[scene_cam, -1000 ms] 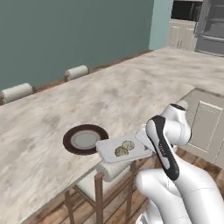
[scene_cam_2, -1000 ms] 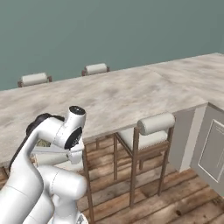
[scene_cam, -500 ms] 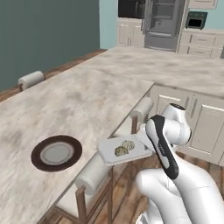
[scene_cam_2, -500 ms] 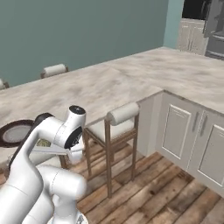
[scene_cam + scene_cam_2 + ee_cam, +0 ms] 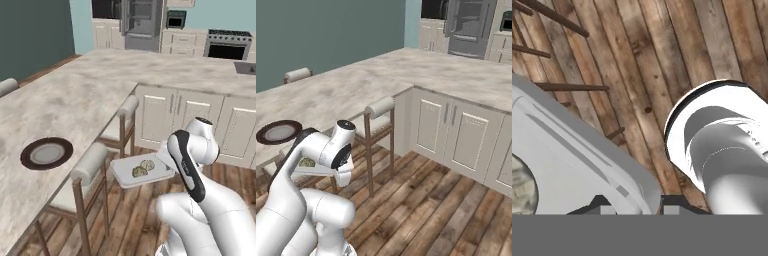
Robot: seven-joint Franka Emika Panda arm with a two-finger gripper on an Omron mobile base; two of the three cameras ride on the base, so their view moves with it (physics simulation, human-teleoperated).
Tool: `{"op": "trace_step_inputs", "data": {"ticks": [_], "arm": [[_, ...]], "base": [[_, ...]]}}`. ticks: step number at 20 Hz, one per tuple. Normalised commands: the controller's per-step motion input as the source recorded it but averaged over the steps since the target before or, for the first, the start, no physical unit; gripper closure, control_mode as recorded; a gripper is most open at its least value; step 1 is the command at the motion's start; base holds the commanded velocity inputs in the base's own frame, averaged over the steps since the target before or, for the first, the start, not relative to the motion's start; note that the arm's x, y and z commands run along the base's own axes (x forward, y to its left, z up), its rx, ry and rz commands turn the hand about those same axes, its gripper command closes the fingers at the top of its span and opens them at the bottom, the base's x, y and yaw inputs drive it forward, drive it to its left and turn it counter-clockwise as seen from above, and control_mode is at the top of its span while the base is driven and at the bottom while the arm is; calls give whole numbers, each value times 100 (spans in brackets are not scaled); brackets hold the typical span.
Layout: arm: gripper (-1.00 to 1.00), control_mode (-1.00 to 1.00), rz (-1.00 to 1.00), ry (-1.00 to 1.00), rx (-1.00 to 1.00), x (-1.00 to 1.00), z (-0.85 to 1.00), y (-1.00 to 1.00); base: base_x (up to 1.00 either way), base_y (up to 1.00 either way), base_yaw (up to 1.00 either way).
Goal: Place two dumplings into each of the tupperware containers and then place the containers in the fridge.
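Note:
My gripper [image 5: 167,162] is shut on the right rim of a light-grey tupperware container [image 5: 123,170], held level above the wooden floor, off the counter. Two dumplings [image 5: 143,168] lie in it side by side. In the hand view the container's rim [image 5: 577,160] runs between the fingertips of the gripper [image 5: 637,204], and one dumpling [image 5: 521,186] shows at the left edge. In the right base view the container [image 5: 317,171] pokes out behind my arm. The fridge [image 5: 141,22] stands far back across the kitchen, also seen as the fridge [image 5: 468,25] at the upper right.
A round brown-rimmed plate [image 5: 46,153] lies on the marble counter [image 5: 75,95] to my left. Two bar stools [image 5: 93,163] [image 5: 128,106] stand along the counter, close to the held container. White cabinets [image 5: 175,115] and an oven [image 5: 227,47] lie ahead.
The whole picture has swung: the base has turned, bringing the cabinets and fridge into view ahead. The container with its dumplings stays in the gripper as before.

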Motion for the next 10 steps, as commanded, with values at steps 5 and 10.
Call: {"op": "trace_step_inputs", "data": {"ticks": [5,10], "arm": [[100,100,0,0,0,0,0,0],[100,100,0,0,0,0,0,0]], "base": [[-100,0,-25],[-100,8,-16]]}}
